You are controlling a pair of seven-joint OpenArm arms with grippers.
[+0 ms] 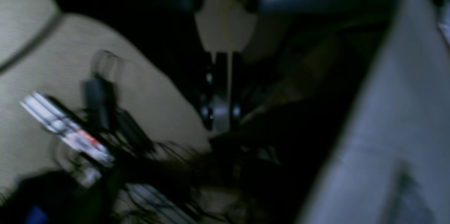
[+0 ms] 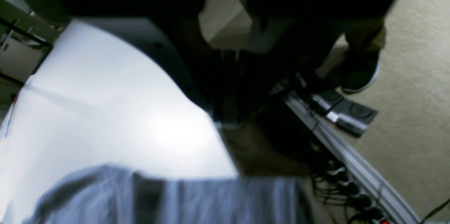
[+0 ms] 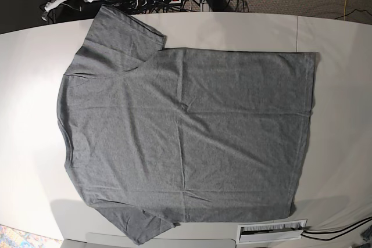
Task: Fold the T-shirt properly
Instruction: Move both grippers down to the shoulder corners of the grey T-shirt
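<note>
T-shirt (image 3: 186, 135): lay flat and spread on the white table (image 3: 343, 91) — neck end toward the base view's left, hem toward its right.
Left gripper (image 1: 220, 111): jaws closed, holding nothing, off the table's edge.
Right gripper (image 2: 228, 118): closed too — empty, above the table edge near the cloth.

- The base view is sharp and evenly lit from above — the T-shirt (image 3: 186, 137) shows its wrinkles clearly, and the counter (image 3: 343, 85) is bright with only soft shadows along its near edge.
- The left wrist view is dim, heavily blurred and mostly black.
- The right wrist view is smeared too — a glare patch whitens the counter, and the cloth edge is out of focus.
</note>
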